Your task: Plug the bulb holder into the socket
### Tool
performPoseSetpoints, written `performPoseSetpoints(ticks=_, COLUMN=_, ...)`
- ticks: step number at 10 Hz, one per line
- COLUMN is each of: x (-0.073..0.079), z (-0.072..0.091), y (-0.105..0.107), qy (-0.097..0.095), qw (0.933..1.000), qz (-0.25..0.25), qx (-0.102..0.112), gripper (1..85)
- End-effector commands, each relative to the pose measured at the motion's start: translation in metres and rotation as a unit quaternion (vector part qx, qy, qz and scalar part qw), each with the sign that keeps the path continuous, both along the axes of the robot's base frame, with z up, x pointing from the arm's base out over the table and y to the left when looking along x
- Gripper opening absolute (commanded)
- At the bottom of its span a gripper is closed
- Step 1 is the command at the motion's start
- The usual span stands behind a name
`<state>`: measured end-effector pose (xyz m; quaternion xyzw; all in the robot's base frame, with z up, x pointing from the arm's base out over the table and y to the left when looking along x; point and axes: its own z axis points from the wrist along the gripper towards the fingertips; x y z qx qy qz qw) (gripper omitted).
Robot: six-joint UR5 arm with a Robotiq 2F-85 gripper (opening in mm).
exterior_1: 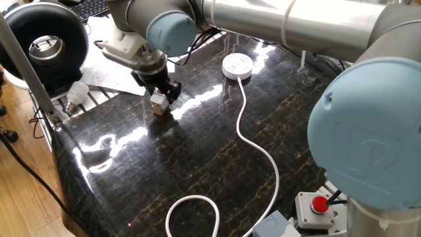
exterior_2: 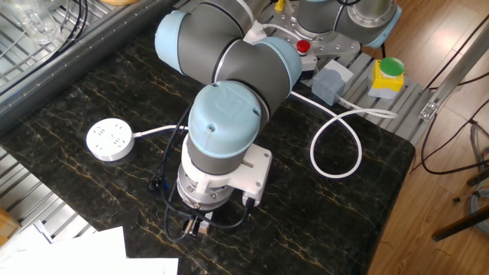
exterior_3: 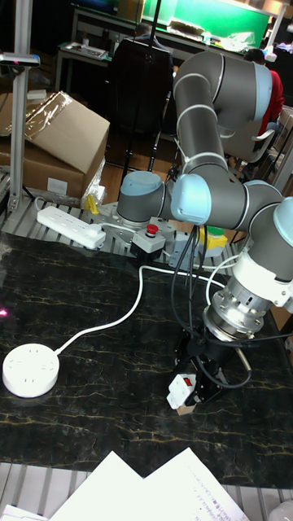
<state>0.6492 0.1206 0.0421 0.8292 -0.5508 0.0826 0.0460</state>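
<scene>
Tall fixed view: holder at my gripper, socket far across the table

My tool (exterior_3: 194,383) is open at the bulb holder (exterior_3: 181,389), about to pinch its sides so the face with the red patch stays outward and visible. The holder is low, right at the top of a small brown wooden cube (exterior_1: 158,109), not yet held; I cannot tell whether the holder is touching the cube or is just clear of it. Gripping it by the flanks will leave its underside free, which I judge is the side that has to meet the outlet.

The socket (exterior_3: 31,368) lies flat on the dark marble table (exterior_3: 89,317), well apart from my tool, holes facing up. Its long white cord (exterior_1: 253,141) snakes away from it and ends in a loop near the table edge, so nothing sits on top of the puck. From one fixed view the socket (exterior_1: 237,66) sits further back than my tool (exterior_1: 160,93). The plugging step is not yet done; gripping and carrying across come next, I reckon.
</scene>
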Motion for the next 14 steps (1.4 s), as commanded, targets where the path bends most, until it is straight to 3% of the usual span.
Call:
performPoseSetpoints(ticks=1, x=-0.0004, z=-0.0004, y=-0.0002, qy=-0.001, qw=1.0, qz=-0.006, qx=0.002, gripper=56.0)
performPoseSetpoints(ticks=9, x=-0.0003, z=-0.0017, y=-0.0006, qy=-0.005, qw=0.9999, qz=-0.013, qx=-0.009, gripper=55.0)
performPoseSetpoints(ticks=11, x=0.0017, z=-0.0017, y=-0.0006, qy=-0.009, qw=0.9998, qz=-0.014, qx=-0.009, gripper=49.0)
performPoseSetpoints(ticks=12, x=0.002, z=-0.0018, y=0.0001, qy=-0.011, qw=0.9997, qz=-0.019, qx=-0.007, gripper=28.7)
performPoseSetpoints(ticks=13, x=0.0036, z=-0.0015, y=0.0018, qy=-0.015, qw=0.9996, qz=-0.026, qx=-0.003, gripper=1.7)
performPoseSetpoints(ticks=14, x=0.004, z=0.0008, y=0.0028, qy=-0.017, qw=0.9993, qz=-0.034, qx=0.003, gripper=1.7)
